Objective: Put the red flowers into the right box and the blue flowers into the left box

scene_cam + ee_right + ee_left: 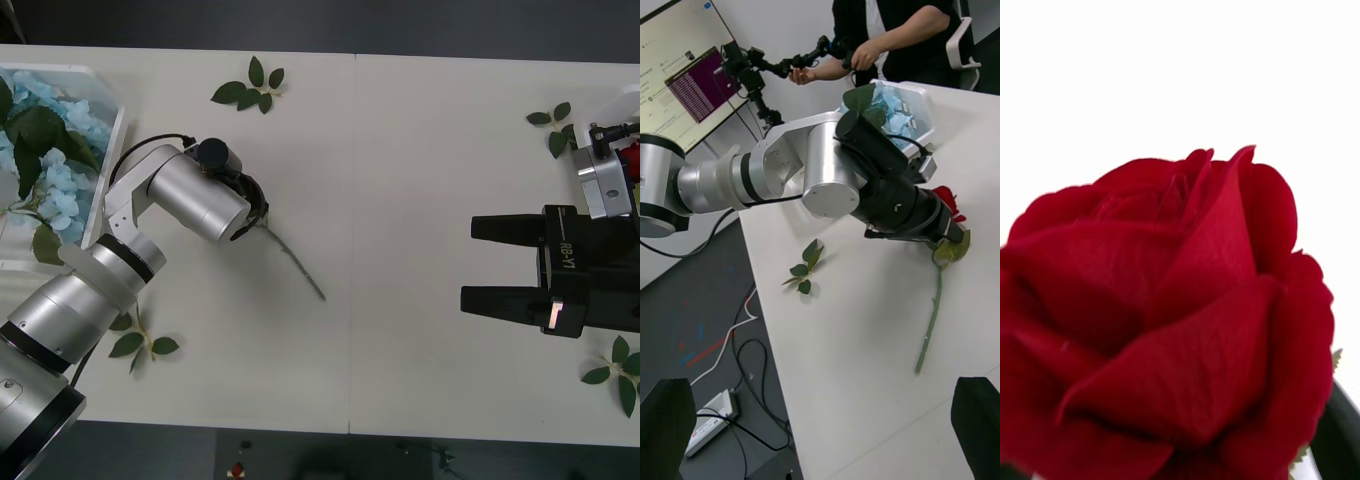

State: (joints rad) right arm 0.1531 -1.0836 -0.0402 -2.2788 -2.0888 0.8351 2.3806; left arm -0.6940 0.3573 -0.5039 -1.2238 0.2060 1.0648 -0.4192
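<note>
Lying at the left gripper (955, 238), the red rose (1172, 315) fills its view; the jaws are not clenched yet.

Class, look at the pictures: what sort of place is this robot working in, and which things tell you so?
Probably a robotics lab or test room. A large monitor full of windows stands by the white table, cables trail over the floor, and a person holds a control rig.

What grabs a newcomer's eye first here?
The red rose, huge in the left wrist view, right at the left gripper mid-table, its stem trailing across the white table. Next, the blue flowers heaped in the left box.
</note>
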